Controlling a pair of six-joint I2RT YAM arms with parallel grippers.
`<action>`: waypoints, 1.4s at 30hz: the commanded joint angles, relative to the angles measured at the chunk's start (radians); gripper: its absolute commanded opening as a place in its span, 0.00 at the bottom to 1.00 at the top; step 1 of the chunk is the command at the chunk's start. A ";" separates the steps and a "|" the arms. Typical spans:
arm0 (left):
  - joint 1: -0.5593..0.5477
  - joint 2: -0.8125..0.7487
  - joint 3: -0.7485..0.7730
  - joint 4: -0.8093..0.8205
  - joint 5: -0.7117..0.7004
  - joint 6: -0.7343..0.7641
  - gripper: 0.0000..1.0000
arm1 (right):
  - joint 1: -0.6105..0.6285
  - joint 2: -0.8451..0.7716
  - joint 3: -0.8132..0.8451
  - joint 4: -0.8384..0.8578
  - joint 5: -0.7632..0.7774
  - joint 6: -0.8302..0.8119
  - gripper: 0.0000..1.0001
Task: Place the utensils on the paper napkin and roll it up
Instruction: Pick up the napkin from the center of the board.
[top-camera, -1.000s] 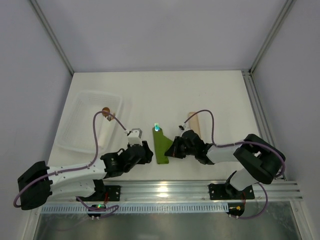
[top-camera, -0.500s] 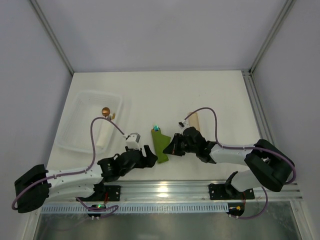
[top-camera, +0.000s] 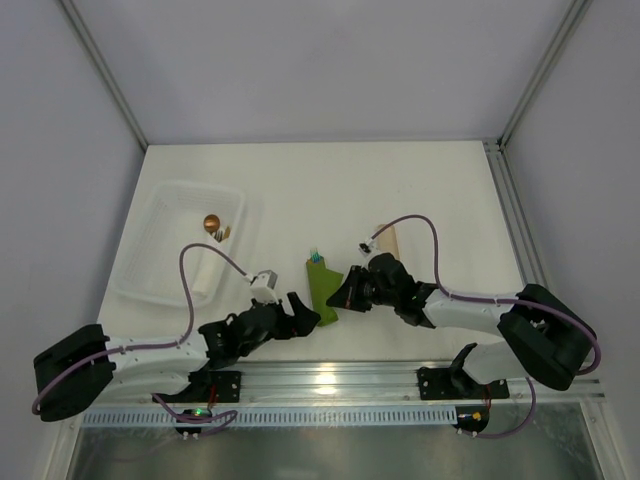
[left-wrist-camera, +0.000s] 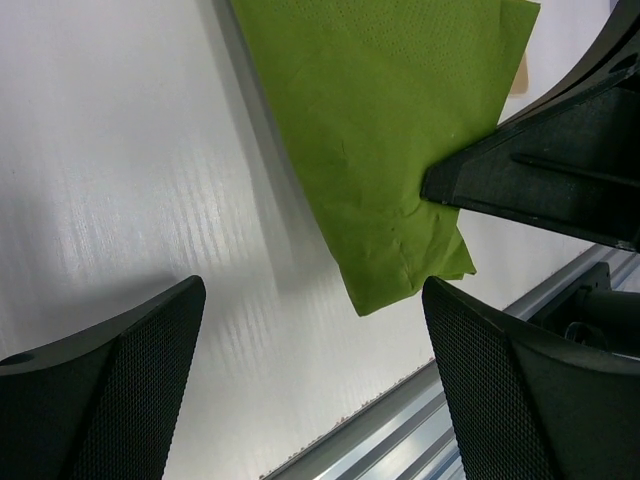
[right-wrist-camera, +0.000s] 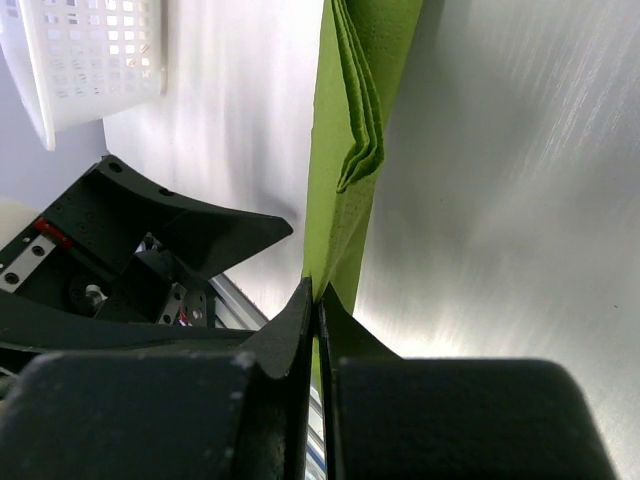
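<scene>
Operator: Shifted since the earlier frames: the left gripper (top-camera: 306, 312), brought closer to the near edge of the desk (top-camera: 400, 190) and in beside the near corner of the paper napkin (left-wrist-camera: 370, 120). Jaw status?

Technician: Left jaws are spread, with nothing held. The right gripper (right-wrist-camera: 317, 297) is pinched tight on the napkin's right edge. The folded napkin lies mid-desk, long axis far-to-near, directly ahead of the left jaws. A utensil tip (top-camera: 315, 257) is seen at its far end.

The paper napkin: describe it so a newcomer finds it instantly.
On the white table, look near the front edge, between the left claw and the right claw. The paper napkin is the folded olive-green strip there, the only green sheet, its edge pinched by the right claw.
</scene>
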 joint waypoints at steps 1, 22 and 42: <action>0.002 0.025 -0.028 0.142 -0.012 -0.058 0.91 | -0.005 -0.030 0.033 0.019 -0.009 0.018 0.04; 0.005 0.403 -0.079 0.553 -0.099 -0.487 0.92 | -0.005 -0.062 -0.009 0.036 -0.001 0.046 0.03; 0.091 0.594 -0.033 0.720 -0.024 -0.552 0.96 | -0.005 -0.048 -0.024 0.060 -0.008 0.055 0.04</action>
